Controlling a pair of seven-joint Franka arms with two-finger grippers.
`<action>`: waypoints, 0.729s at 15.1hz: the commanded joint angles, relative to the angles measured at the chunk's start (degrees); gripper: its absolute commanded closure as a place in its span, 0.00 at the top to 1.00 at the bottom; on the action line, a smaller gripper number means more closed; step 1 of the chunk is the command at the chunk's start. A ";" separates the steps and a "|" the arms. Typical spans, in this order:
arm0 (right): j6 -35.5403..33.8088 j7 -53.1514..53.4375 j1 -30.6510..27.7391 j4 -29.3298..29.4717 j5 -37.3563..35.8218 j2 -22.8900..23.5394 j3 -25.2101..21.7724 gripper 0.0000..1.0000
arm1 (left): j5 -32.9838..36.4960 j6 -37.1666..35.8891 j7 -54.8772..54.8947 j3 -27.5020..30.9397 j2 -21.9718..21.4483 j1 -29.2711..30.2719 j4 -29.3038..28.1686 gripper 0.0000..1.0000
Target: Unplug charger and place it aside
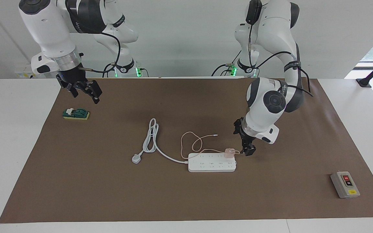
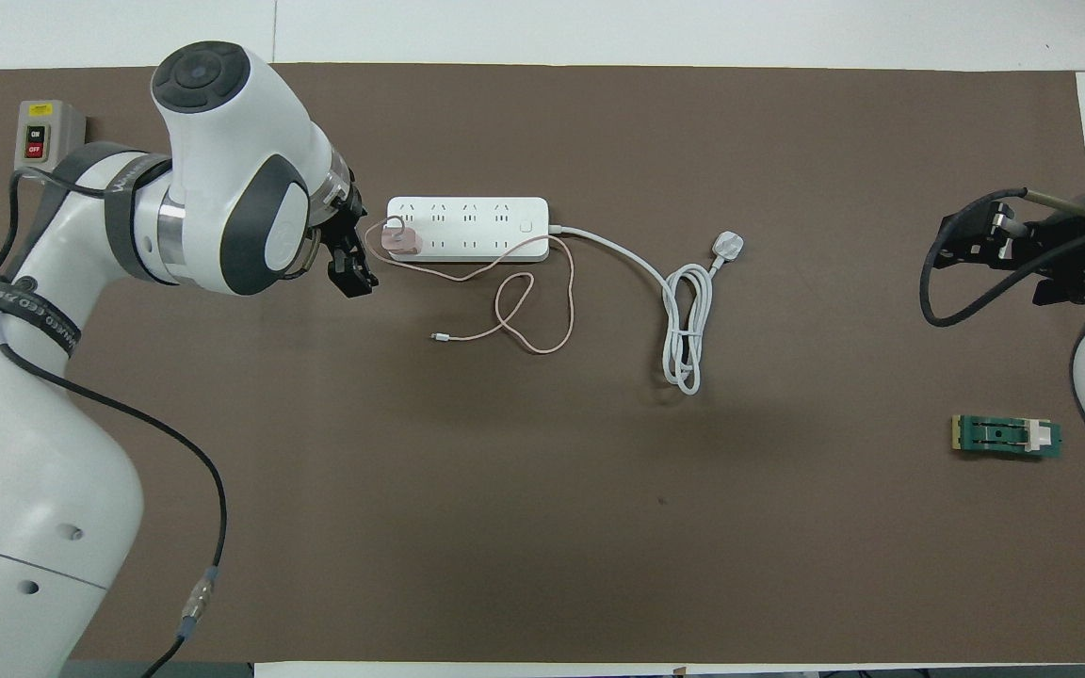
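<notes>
Counts: 1 charger point(image 1: 229, 152), pink, plugged into the strip just beside the left gripper point(image 1: 245, 149). 1 white power strip point(image 1: 212, 162). 1 white three-pin plug point(image 1: 136, 159). 1 grey on/off switch box point(image 1: 345, 184). 1 green block point(image 1: 76, 114) near the right gripper point(image 1: 84, 91). 2 arms, 2 grippers, 1 brown mat point(image 1: 186, 200).

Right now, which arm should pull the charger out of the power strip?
Left. The left gripper sits right beside the charger, plugged into the power strip. The right gripper moves over the mat's edge.

charger point(image 2: 402, 242) plugged in strip point(image 2: 467, 229), L pincer point(image 2: 350, 250) beside, maybe touching
</notes>
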 commanded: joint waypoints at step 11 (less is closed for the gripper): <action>10.50 50.05 9.47 0.47 11.77 8.95 0.84 1.00 | 0.87 11.79 -2.62 3.79 -0.88 -6.80 -9.06 1.00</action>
